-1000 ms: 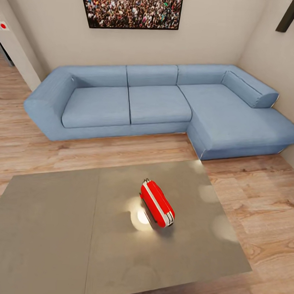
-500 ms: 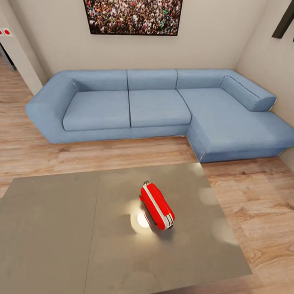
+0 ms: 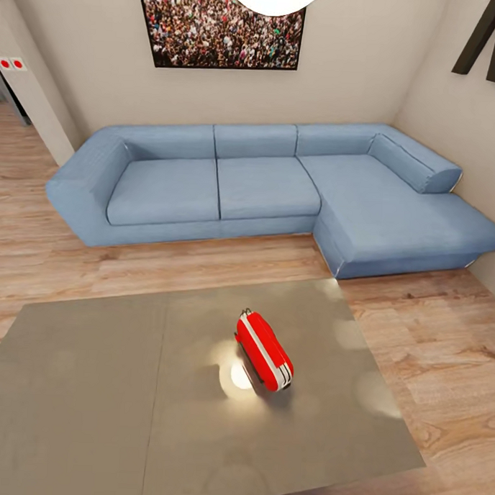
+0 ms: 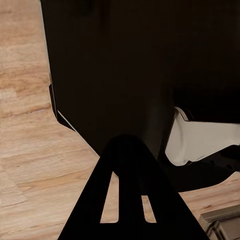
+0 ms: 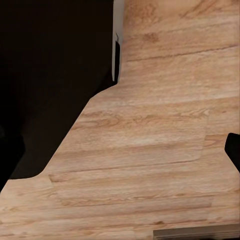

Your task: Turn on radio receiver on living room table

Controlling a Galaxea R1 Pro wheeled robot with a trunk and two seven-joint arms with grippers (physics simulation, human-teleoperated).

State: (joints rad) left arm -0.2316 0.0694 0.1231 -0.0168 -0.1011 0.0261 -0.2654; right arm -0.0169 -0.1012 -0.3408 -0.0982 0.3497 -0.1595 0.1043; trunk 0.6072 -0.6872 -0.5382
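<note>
- The red radio receiver (image 3: pixel 264 350) sits on the glossy grey table (image 3: pixel 83 391), right of its middle, lying at a slant with a bright glare spot just beside it.
- Beyond the table, the blue L-shaped sofa (image 3: pixel 264 187) lines the beige wall under the crowd picture (image 3: pixel 217 30).
- Left gripper (image 4: pixel 131 200): dark fingers above wood floor (image 5: pixel 160 130); apart or together, cannot tell.
- Right gripper: state can't be told.

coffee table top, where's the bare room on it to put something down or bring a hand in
The table is bare across its whole left half, from the middle seam to the left edge. A bare strip also runs along the near edge in front of the radio receiver, and another between it and the right edge. The radio, right of centre, is the sole thing on the top.
</note>
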